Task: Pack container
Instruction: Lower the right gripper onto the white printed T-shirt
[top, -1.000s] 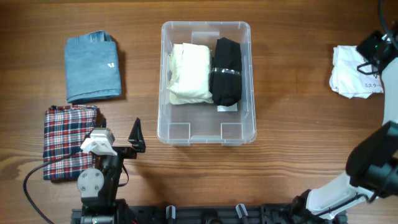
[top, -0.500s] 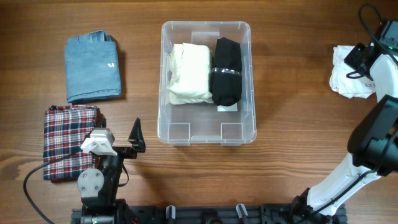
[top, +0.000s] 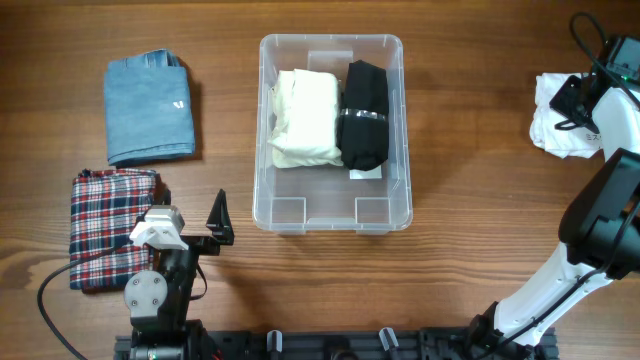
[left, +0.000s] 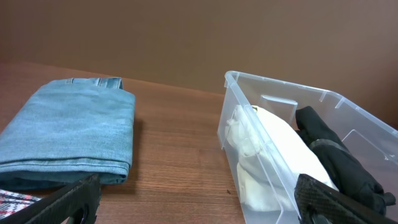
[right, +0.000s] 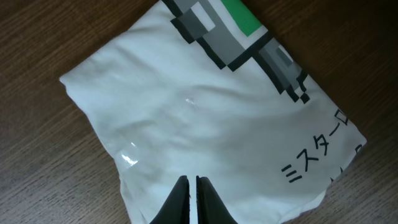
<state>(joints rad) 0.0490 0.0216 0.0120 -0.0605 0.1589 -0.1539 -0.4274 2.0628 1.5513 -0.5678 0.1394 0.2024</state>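
Overhead: container (top: 330, 200), cream bundle (top: 306, 118), black bundle (top: 363, 115)

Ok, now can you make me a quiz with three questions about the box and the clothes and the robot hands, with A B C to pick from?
1. From overhead, where is the white printed shirt compared with the container?
A. to its left
B. to its right
C. inside it

2. How many folded cloths are inside the container?
A. one
B. two
C. four

3. How is the right gripper standing?
A. wide open
B. shut
C. out of every view

Answers:
1 B: the overhead view shows the shirt lying well off to the right, outside the container.
2 B: a cream cloth and a black cloth lie side by side in it.
3 B: in the right wrist view the fingertips meet, right over the shirt.
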